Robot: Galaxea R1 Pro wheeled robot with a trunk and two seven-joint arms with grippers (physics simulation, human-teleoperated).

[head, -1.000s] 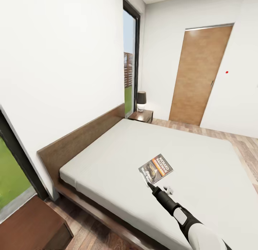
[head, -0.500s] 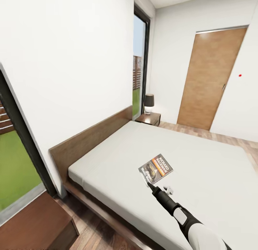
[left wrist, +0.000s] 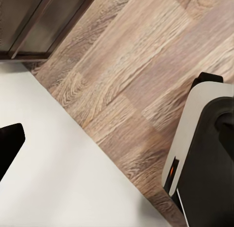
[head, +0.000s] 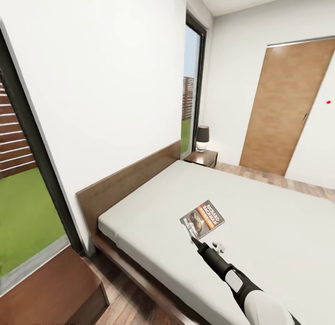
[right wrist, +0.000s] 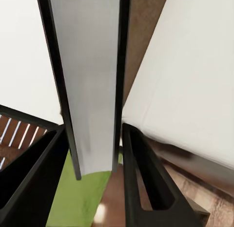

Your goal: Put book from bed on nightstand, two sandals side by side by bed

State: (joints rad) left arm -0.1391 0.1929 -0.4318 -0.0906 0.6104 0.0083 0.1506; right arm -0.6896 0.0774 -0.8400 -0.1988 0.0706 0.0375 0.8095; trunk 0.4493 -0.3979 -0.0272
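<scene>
My right gripper [head: 192, 236] is shut on the book [head: 202, 219] and holds it by one edge above the grey mattress of the bed [head: 279, 222]; the cover with its orange band faces up. The right wrist view has the book [right wrist: 92, 81] edge-on between the two black fingers [right wrist: 146, 188]. A dark reddish-brown nightstand [head: 46, 287] stands at the near end of the headboard, low at the left. Another nightstand [head: 201, 157] stands at the far end. One black fingertip [left wrist: 9, 144] of my left gripper shows over a white surface beside the wood floor [left wrist: 136, 76]. The sandals are out of view.
A lamp [head: 202, 138] stands on the far nightstand beside a tall black-framed window [head: 193, 87]. A tan door [head: 286, 106] is at the back right. Another window [head: 23, 185] reaches the floor behind the near nightstand. A dark cabinet [left wrist: 34, 22] stands on the floor.
The whole head view has swung, so the bed, door and windows slid to the right in the picture. The book and my right arm keep the same place in it.
</scene>
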